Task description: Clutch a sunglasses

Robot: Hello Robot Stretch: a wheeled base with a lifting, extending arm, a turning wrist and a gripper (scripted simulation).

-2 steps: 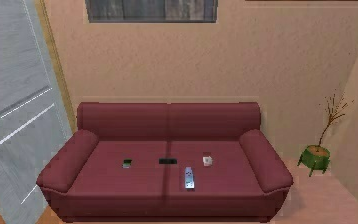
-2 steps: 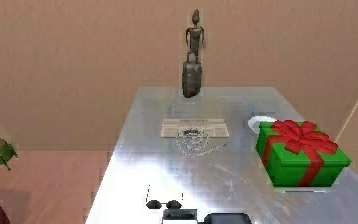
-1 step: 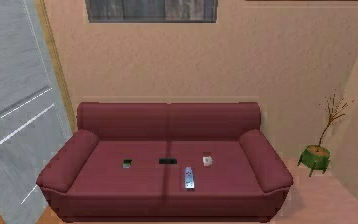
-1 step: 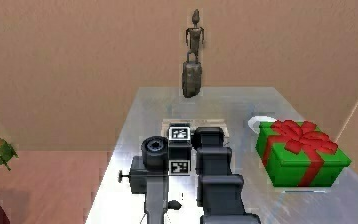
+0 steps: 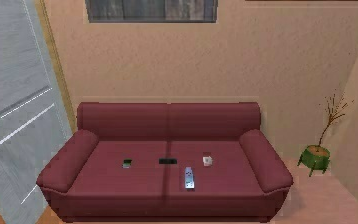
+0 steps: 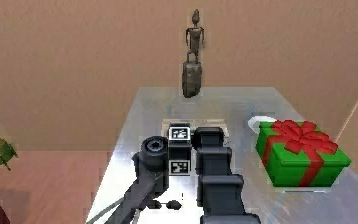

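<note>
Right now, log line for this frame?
forward: dark item on sofa | side: gripper at table | hold: cannot tell | box on table

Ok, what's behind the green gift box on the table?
Part of a white round dish shows behind the gift box; the box covers the rest of it.

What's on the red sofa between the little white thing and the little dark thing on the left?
In the forward view, a flat black thing lies on the sofa seat between them, too small to name.
</note>
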